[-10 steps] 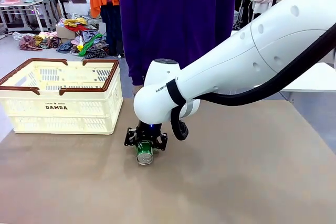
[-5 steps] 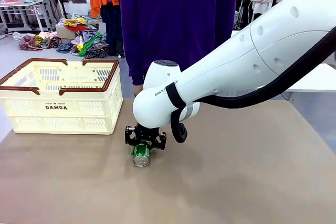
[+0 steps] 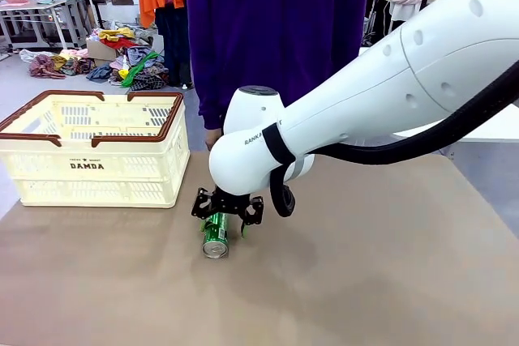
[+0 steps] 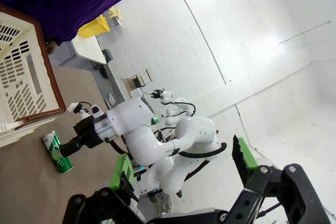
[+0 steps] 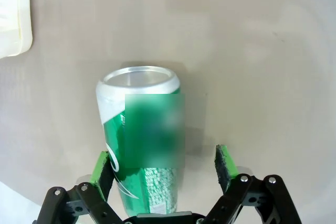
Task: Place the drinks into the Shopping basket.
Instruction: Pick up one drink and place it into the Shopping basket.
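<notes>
Green can (image 3: 216,238) on its side on the table (image 3: 365,273), being straddled by the right gripper (image 3: 225,223) with its jaws spread wide, nothing actually being gripped.

The can is lying just off the near corner of the Shopping basket (image 3: 97,166), outside it, and the right gripper has just been opened and is being raised off the can. For a clean grab, the can should be centred between the pads first, then squeezed across the middle of its body and carried well over the reddish rim. The off-centre bit is being given away by the right wrist view: one pad is sitting right by the can, the other is standing clear. The front view is being blocked there by the wrist, but the basket's position is being shown properly. In the left wrist view the left gripper (image 4: 182,166) is being held high, jaws apart and empty.
</notes>
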Robot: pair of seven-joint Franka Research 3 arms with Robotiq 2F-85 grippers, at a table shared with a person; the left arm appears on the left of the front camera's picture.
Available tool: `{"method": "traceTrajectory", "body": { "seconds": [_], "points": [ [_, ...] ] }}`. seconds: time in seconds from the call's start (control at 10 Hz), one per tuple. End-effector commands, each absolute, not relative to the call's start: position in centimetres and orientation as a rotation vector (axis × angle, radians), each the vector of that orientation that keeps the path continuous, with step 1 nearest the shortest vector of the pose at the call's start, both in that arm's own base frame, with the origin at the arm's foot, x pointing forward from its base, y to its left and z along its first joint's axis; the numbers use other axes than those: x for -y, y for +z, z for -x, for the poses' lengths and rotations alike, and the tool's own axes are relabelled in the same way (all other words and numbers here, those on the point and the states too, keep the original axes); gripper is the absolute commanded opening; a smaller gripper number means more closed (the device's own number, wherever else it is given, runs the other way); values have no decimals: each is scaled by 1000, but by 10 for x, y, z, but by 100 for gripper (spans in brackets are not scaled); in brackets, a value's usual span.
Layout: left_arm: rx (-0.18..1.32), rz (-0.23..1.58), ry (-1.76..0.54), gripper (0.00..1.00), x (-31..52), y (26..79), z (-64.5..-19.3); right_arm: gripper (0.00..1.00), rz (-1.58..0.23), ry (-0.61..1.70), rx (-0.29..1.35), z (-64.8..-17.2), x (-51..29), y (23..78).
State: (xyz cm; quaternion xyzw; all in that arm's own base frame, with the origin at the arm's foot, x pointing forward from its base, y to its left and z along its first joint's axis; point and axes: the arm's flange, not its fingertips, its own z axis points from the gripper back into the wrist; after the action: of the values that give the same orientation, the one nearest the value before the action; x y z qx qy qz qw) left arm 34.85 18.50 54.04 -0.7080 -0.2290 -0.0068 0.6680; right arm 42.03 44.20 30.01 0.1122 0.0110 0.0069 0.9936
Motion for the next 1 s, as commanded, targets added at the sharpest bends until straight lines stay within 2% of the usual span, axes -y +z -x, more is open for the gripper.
{"method": "traceTrajectory", "body": {
  "seconds": [0.0,0.2,0.4,0.5,0.9],
  "points": [
    [519,1604,-38,100,-186,541,-347,100,-169,16,15,-408,-433,316],
    [519,1604,-38,100,-186,541,-347,100,-177,43,9,-391,-387,366],
    [519,1604,-38,100,-186,541,-347,100,-356,24,-23,-374,-303,411],
    [519,1604,-38,100,-186,541,-347,100,-529,104,-49,-361,-260,417],
    [519,1604,-38,100,-186,541,-347,100,-901,69,-59,-306,-120,371]
  ]
}}
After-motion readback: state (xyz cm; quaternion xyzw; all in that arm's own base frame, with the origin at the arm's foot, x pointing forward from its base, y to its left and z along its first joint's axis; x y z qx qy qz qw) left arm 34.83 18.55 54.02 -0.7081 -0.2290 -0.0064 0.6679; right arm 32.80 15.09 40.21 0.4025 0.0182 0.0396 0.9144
